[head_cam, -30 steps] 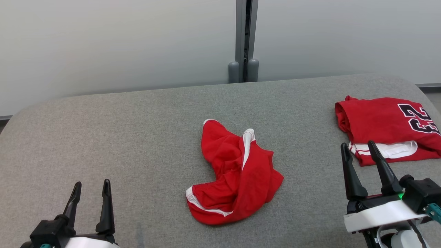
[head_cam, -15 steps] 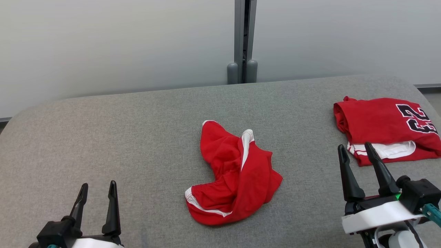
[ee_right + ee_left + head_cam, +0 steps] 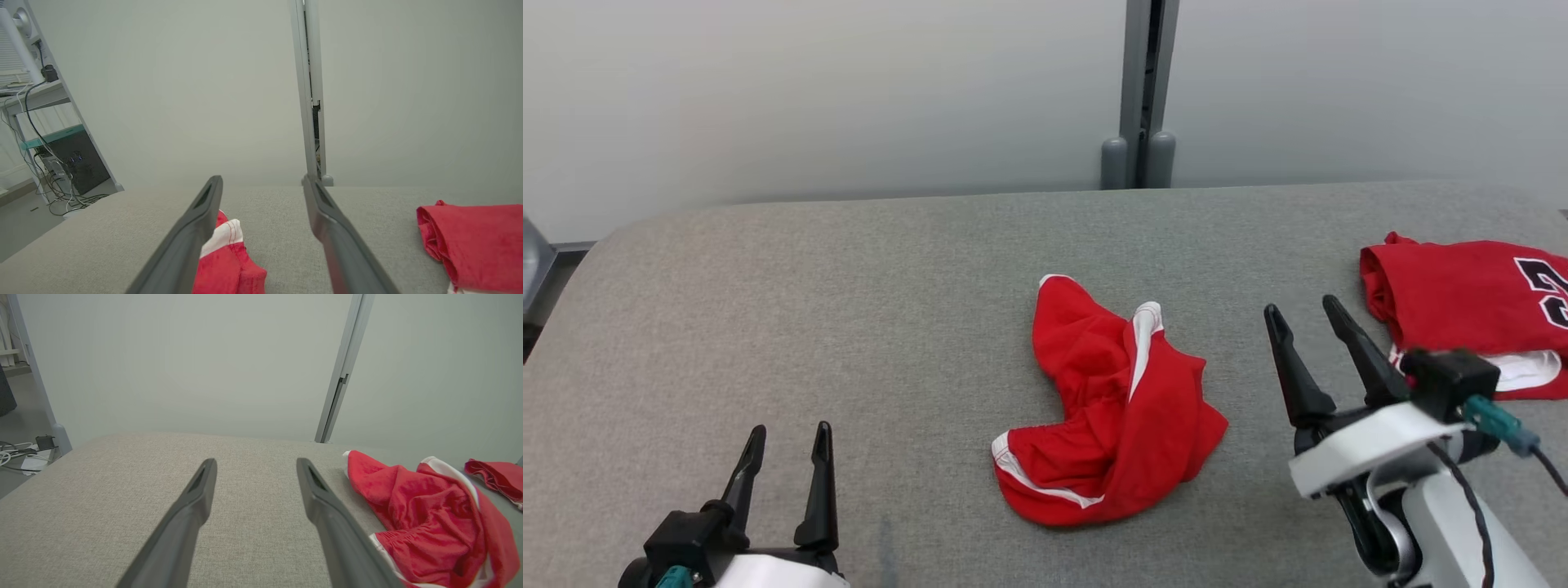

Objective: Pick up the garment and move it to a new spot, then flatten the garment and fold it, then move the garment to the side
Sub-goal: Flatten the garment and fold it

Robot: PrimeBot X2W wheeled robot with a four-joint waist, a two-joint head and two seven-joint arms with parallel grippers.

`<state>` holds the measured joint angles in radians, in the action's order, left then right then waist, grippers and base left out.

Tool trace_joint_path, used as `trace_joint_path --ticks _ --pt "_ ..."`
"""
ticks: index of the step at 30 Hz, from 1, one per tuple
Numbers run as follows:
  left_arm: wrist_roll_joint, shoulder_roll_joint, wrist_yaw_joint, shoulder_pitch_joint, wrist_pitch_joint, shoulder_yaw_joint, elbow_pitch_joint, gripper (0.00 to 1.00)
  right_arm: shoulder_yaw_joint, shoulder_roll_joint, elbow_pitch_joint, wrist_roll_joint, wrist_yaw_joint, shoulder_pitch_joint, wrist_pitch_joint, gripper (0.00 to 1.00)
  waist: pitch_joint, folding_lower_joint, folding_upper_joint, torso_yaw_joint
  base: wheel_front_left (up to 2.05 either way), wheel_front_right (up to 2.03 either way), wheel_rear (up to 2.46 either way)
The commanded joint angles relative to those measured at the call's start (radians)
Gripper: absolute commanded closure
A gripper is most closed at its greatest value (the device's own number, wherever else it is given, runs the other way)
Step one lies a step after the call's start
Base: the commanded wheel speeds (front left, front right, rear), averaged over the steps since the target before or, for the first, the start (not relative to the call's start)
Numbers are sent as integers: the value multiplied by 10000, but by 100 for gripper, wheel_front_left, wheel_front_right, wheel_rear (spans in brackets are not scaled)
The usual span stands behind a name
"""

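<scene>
A crumpled red garment point(image 3: 1111, 408) with white trim lies in a heap near the middle of the grey padded table point(image 3: 849, 286). In the left wrist view the garment point(image 3: 433, 514) is to the right of the fingers; in the right wrist view its edge point(image 3: 229, 261) is low, by the left finger. My left gripper point(image 3: 788, 437) is open at the lower left, well apart from the garment, with nothing between its fingers. My right gripper point(image 3: 1303, 314) is open and empty, raised just to the right of the heap.
A folded red jersey point(image 3: 1462, 302) with a dark number lies at the table's right edge, also in the right wrist view point(image 3: 474, 237). A grey wall post point(image 3: 1141, 90) stands behind the table. Cables and a computer point(image 3: 69, 163) sit on the floor beyond the left end.
The camera has turned, shifting the whole scene rightward. The right gripper has moved left, closer to the crumpled garment. The left gripper has edged slightly toward the middle. Both stay open.
</scene>
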<state>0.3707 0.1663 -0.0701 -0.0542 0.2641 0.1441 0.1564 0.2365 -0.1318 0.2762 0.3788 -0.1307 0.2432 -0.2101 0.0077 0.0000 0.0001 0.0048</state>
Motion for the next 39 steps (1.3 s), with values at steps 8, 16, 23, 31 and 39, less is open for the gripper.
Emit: trace_joint_path --ticks 8,16,23,31,39 --pt "53 -150 223 671 -9 190 353 0 983 -518 2367 1814 -2 2601 2959 0 706 0 -1 1301 0 0 0" --pt "10 -348 451 986 -7 248 612 0 1489 -1080 4115 3133 -2 4174 5357 0 1142 0 -1 2220 0 0 0" --pt "-100 -473 596 1115 -6 106 776 0 1722 -1383 4986 3917 -2 4799 6804 0 1247 0 -1 2636 0 0 0" --pt "-238 -523 749 938 -6 -127 939 0 1842 -1504 4880 4458 -2 4627 6995 100 932 0 -1 2550 0 0 0" --pt "-320 -479 885 828 -5 -282 1041 0 1899 -1916 4107 4746 -2 3939 6485 100 550 0 -1 2024 0 0 0"
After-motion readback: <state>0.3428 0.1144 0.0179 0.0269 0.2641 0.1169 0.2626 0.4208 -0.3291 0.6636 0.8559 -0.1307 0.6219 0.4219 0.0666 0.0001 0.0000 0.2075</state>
